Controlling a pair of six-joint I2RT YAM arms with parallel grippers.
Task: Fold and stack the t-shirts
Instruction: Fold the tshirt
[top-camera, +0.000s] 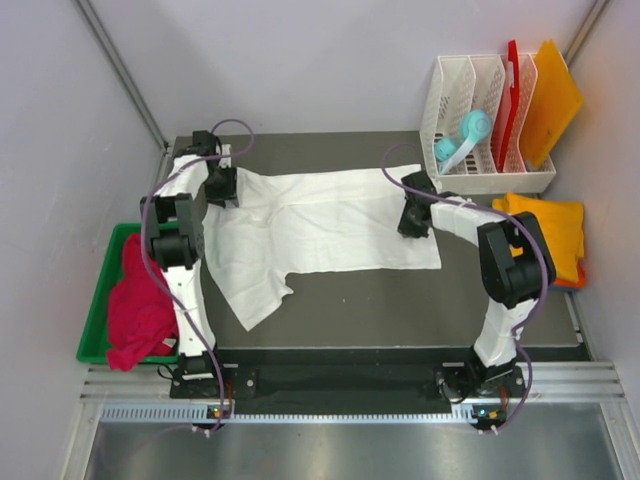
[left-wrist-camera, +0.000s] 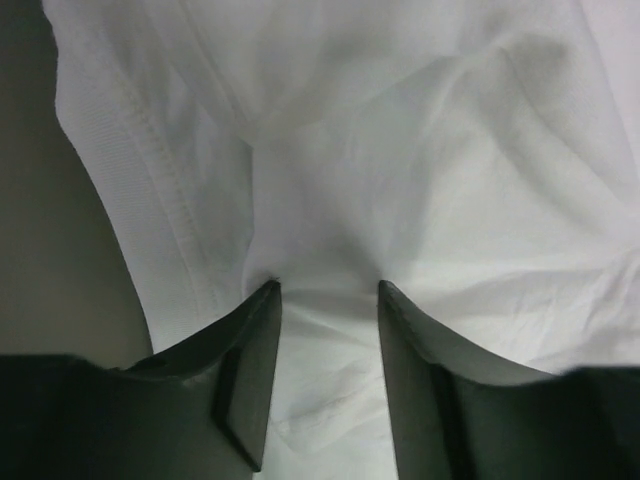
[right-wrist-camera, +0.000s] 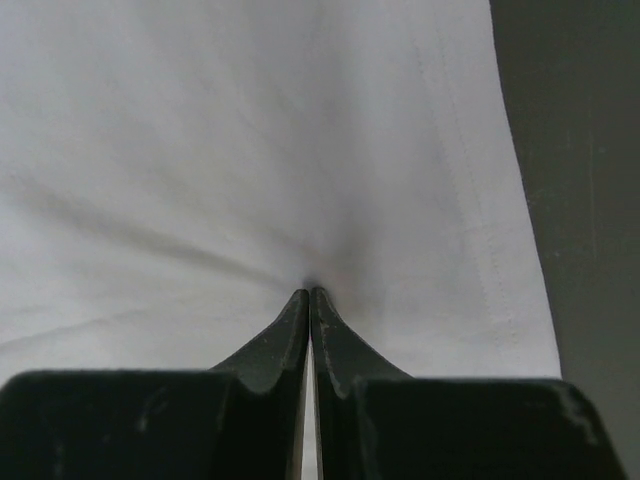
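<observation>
White shirt (top-camera: 330, 222) lies spread on the table (top-camera: 400, 300), apparently mid-fold. Right jaws pinch its right edge; left jaws stand parted over its far-left part. Next, probably: right releases too.

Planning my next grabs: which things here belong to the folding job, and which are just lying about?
Job: white t-shirt, crimson-pink shirt, yellow-orange shirt.
Lying about: green bin, white rack, teal object in the rack, red board, orange board.
</observation>
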